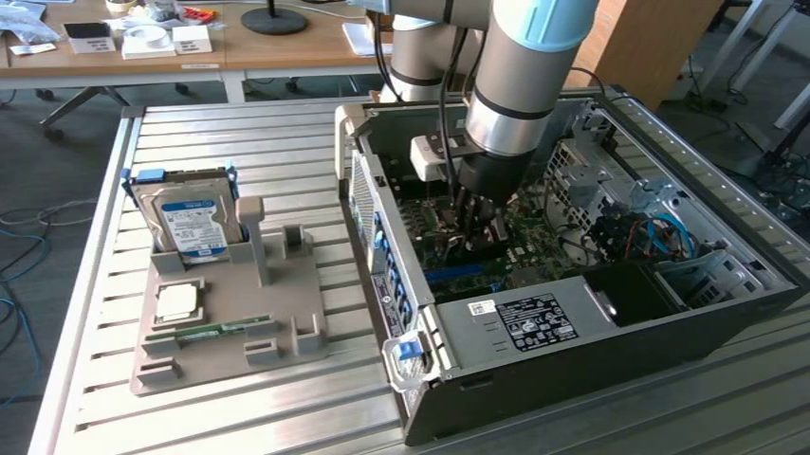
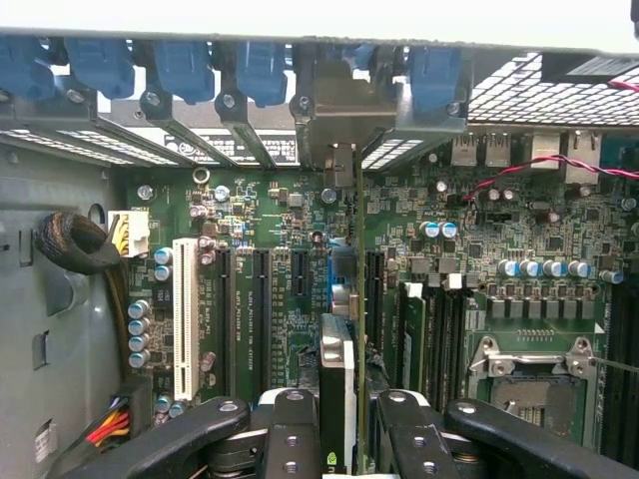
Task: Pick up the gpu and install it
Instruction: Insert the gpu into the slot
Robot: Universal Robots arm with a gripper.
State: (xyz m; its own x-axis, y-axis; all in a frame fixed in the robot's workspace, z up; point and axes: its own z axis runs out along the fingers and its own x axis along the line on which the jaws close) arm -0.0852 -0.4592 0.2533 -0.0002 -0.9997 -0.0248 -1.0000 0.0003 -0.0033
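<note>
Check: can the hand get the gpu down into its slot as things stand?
Probably yes. The hand holds the gpu edge-on above the motherboard, bracket end at the rear slot opening. The case is open on top, and nothing visibly blocks the way down.

We saw exterior view evenly lit, daylight-bright, soft shadows under grey holder (image 1: 228,332) on slatted table (image 1: 253,133). Case (image 1: 595,313) interior darker, arm shading the boards. Mild glare on the slats. In wrist view we noted blown-out white strip past case edge, motherboard (image 2: 270,249) sharp and well lit, black fingers (image 2: 290,439) close to lens, slightly soft.
</note>
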